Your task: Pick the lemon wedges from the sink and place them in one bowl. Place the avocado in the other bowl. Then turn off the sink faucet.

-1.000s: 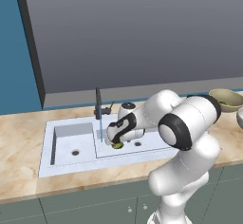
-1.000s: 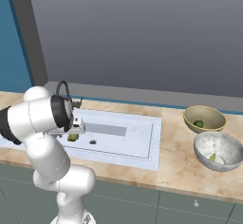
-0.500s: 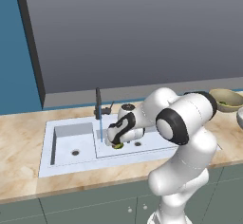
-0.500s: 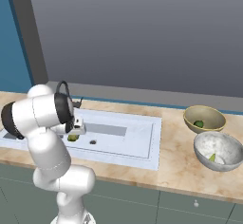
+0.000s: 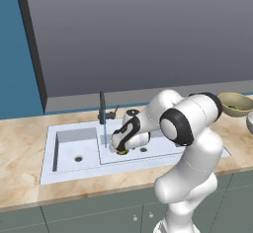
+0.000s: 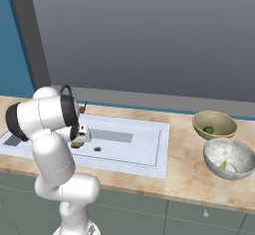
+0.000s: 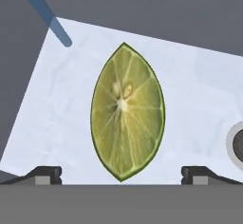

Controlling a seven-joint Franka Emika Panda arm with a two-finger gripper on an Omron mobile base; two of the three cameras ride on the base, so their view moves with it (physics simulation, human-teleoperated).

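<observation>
Change since earlier frames: elbow and forearm have swung slightly; the hand stays low over the longer basin beside the wedge.

Left base view: gripper [image 5: 120, 149] reaches down into the longer basin of the sink [image 5: 64, 167], just right of the sink faucet [image 5: 103, 107]. A thin blue stream [image 5: 105, 135] falls from the faucet just left of the hand. A sliver of the large lemon wedge [image 5: 122, 152] shows yellow-green directly beneath the hand; its orientation cannot be read from here. A tan bowl [image 5: 236, 102] stands far right on the counter [image 5: 20, 143].

Right base view: gripper [image 6: 79, 140] is partly masked by the arm; the large lemon wedge [image 6: 76, 144] lies on the basin floor just under it, left of the dark drain [image 6: 97, 149]. The tan bowl [image 6: 214, 124] holds the avocado [image 6: 208, 129]; the grey bowl [image 6: 229, 158] just in front of it holds the small lemon wedge [image 6: 222, 166].

Hand view: large lemon wedge [image 7: 127, 112] lies cut face up on the pale basin floor, centred between the two finger tips [image 7: 44, 174], which stand wide apart and clear of it. Long axis runs from bottom to top of this view, along the direction the camera looks, one pointed end near the tips, the other pointing away. The stream [image 7: 45, 14] crosses the upper left; the drain [image 7: 237, 144] is at the right edge.

Gripper state: released, jaws fully spread, grasping nothing.
</observation>
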